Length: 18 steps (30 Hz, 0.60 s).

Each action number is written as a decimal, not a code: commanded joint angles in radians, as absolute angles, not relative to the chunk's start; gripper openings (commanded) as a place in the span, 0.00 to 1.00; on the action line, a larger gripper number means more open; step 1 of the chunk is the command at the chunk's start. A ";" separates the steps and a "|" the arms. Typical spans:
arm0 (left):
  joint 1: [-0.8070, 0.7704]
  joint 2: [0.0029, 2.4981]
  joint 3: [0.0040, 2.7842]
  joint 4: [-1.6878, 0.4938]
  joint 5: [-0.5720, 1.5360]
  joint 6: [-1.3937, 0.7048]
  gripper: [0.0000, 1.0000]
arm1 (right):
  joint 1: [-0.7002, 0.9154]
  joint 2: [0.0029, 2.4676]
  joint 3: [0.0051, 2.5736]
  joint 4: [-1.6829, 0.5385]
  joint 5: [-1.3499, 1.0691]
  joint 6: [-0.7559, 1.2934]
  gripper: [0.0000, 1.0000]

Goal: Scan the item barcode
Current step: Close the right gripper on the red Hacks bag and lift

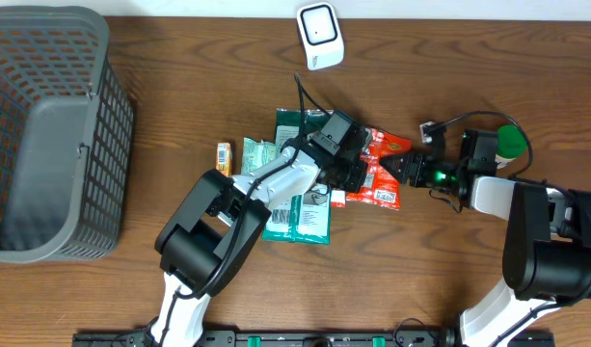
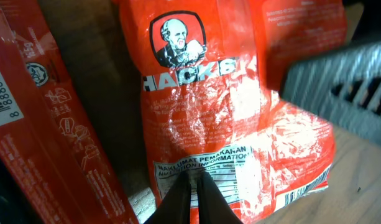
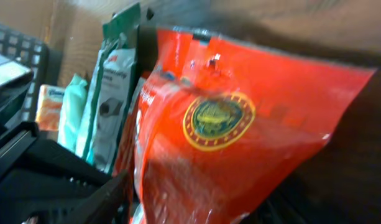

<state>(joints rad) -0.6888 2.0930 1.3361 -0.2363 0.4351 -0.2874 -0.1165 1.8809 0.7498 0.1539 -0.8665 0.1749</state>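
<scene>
The red packet (image 1: 380, 185) lies on the tabletop (image 1: 179, 77), long axis front-back. The left end effector (image 2: 195, 183), closed, rests on its left part; the right end effector (image 1: 403, 166), partly open, meets its right side.

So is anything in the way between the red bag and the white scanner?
Nothing visible blocks it. Between the red bag and the white scanner there is only bare table, except for a thin black cable.
</scene>
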 commanded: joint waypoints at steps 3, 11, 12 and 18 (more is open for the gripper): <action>-0.691 2.131 1.330 -0.253 0.407 -0.270 0.08 | -0.118 1.904 0.739 0.117 -0.731 0.168 0.58; -0.690 2.131 1.330 -0.254 0.382 -0.263 0.09 | -0.089 1.904 0.739 0.051 -0.824 0.156 0.35; -0.691 2.131 1.330 -0.256 0.373 -0.263 0.08 | -0.093 1.903 0.739 0.046 -0.833 0.156 0.33; -0.690 2.131 1.330 -0.255 0.345 -0.262 0.09 | -0.118 1.887 0.739 -0.080 -0.839 0.156 0.32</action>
